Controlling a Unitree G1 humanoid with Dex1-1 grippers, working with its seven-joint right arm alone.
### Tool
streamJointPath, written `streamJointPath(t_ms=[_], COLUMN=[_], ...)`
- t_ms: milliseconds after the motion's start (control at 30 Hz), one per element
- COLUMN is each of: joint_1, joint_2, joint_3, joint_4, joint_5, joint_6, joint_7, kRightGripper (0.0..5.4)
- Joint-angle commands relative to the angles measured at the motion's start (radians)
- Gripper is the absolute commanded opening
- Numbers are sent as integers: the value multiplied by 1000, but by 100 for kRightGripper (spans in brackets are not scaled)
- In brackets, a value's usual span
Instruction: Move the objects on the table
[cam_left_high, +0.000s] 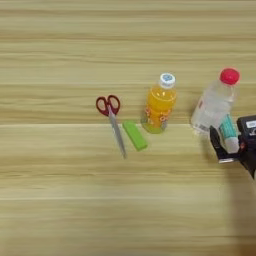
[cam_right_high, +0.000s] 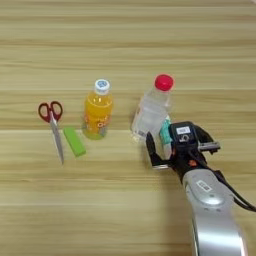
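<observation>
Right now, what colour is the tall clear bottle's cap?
Red; the cap shows best in the left eye view.

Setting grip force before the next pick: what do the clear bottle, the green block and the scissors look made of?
Clear bottle: thin see-through plastic, glossy, red cap.
Green block: solid matte green, likely plastic or foam; cannot tell which.
Scissors: grey metal-looking blades, glossy red handles, probably plastic.
</observation>
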Motion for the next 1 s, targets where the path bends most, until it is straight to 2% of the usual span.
streamJointPath(t_ms=[33, 333, 667, 1000], joint_1=[-16, -9, -48, -136], joint_2=[-18, -3, 28, 44], joint_3=[4, 16, -16, -64], joint_4=[-108, -158, -88, 45], joint_5=[16, 44, 88, 127], joint_6=[14, 49, -27, -97], joint_7=[15, 29, 14, -7], kRightGripper=[537, 537, 537, 537])
